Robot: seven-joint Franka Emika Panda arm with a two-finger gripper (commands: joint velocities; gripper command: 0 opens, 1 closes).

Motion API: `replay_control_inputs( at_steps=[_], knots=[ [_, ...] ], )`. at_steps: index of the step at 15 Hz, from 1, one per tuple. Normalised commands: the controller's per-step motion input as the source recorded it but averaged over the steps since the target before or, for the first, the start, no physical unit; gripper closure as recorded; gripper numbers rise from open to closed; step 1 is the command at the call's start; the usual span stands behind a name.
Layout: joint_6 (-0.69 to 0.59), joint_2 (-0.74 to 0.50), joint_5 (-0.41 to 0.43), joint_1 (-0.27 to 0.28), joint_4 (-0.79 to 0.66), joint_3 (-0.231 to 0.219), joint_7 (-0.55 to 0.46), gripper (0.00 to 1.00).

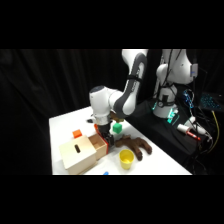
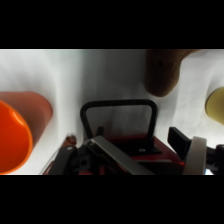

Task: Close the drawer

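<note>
Counter white, under black curtains, seen from the side. Going left to right: a light wooden box with a slot on top sits at the near left; a small orange block lies just behind it. The drawer juts from the box's right end, pulled partly out, its front facing right. The hand hangs directly at that front, close against it, with the white arm arching up and away to the base at the upper right. Behind the hand sits a small green block; right of the drawer lies a brown, soft-looking object, and in front of that a yellow cup.

From the wrist, an orange-red cup fills the left, a dark loop handle stands in the middle just above the hand's linkage, the brown object shows at the top right and the yellow cup at the far right edge. Whether the hand is spread or pressed together, I cannot tell; the fingertips are not clear in either view.

Judging by this, the step in hand is the approach to the drawer front, the drawer not yet shut. The next move calls for a straight push leftward along the drawer's slide, square to the front so it does not jam or shove the whole box across the counter.
</note>
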Motion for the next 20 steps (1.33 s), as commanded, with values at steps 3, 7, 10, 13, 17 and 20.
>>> replay_control_inputs(
  at_steps=[3, 7, 10, 13, 17, 20],
  knots=[
    [-0.16, 0.12, -0.104, 0.056, 0.41, -0.009, 0.07, 0.00],
    [-0.17, 0.16, -0.105, 0.074, 0.46, -0.009, 0.08, 0.00],
    [-0.13, 0.28, -0.072, 0.039, 0.48, 0.026, 0.03, 0.00],
    [-0.14, 0.41, -0.054, 0.010, 0.54, 0.050, -0.01, 0.00],
    [-0.22, 0.30, -0.121, 0.053, 0.46, 0.001, 0.03, 0.00],
    [-0.31, -0.10, -0.221, 0.143, 0.15, -0.086, 0.11, 0.00]
  ],
)
